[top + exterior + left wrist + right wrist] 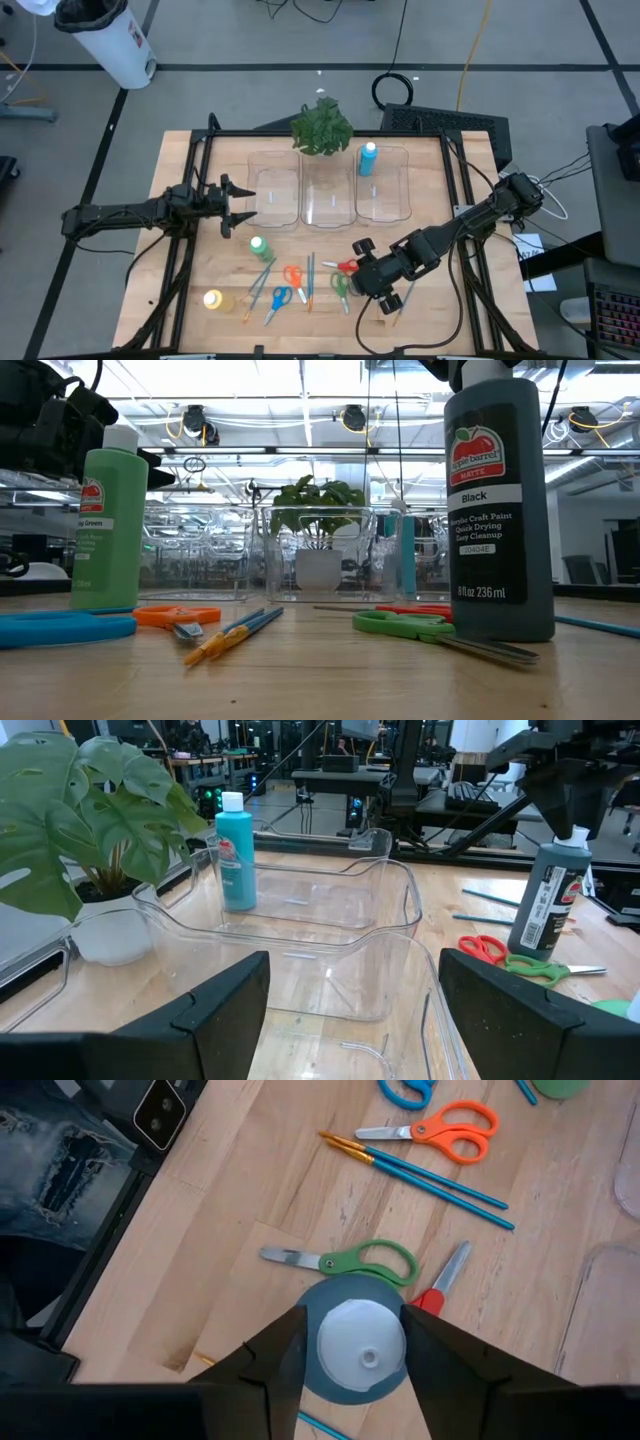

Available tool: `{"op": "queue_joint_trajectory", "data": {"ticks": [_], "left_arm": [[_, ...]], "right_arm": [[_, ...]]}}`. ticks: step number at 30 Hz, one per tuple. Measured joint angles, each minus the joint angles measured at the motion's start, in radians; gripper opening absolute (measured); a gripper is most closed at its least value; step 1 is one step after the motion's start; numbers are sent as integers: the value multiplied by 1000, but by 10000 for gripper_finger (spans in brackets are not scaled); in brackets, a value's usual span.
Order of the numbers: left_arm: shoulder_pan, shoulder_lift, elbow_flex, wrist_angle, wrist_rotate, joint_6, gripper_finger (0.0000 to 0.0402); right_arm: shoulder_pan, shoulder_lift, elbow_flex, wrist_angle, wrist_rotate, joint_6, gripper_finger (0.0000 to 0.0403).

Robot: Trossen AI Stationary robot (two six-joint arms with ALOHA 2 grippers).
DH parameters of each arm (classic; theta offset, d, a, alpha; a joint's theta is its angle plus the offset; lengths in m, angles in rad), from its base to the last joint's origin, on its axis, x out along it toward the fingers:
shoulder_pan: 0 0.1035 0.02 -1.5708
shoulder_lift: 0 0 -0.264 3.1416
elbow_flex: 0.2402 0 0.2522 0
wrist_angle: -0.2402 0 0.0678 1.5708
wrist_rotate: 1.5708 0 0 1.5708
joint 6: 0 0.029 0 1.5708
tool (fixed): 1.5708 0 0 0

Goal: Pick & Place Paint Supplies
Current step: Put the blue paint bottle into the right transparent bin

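A black paint bottle (500, 510) with a white cap stands upright near the table's near right. My right gripper (352, 1320) is partly open around its top from above. A red-handled scissors (432, 1298) and a green-handled scissors (370, 1262) lie flat beside the bottle. An orange scissors (292, 275), a blue scissors (280, 297), thin brushes (310, 278), a green bottle (258, 245) and a yellow bottle (213, 300) are spread over the near half of the table. A light blue bottle (368, 158) stands in the right bin. My left gripper (248, 205) hovers open beside the left bin. My right gripper has the black bottle's white cap (578, 833) between the two parted fingers (275, 1360), coming from above and pointing down. The bottle stays upright below the fingers. Its base (500, 635) is at table level; whether it rests there or hangs just clear, I cannot tell.
Three clear plastic bins (300, 222) sit side by side at the table's middle, with a leafy plant (322, 127) behind them at the far edge. A dark frame rail (190, 180) runs along each side of the table. Bare wood lies at the near right corner.
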State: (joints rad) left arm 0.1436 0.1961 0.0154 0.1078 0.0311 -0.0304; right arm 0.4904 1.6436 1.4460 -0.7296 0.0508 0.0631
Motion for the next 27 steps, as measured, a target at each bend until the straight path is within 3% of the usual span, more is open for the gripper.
{"op": "queue_joint_trajectory", "data": {"ticks": [12,27], "left_arm": [[0,0,0,0,0,0,294],[0,0,0,0,0,0,294]], "right_arm": [[0,0,0,16,3,-56,150],[0,0,0,29,4,-15,183]]}}
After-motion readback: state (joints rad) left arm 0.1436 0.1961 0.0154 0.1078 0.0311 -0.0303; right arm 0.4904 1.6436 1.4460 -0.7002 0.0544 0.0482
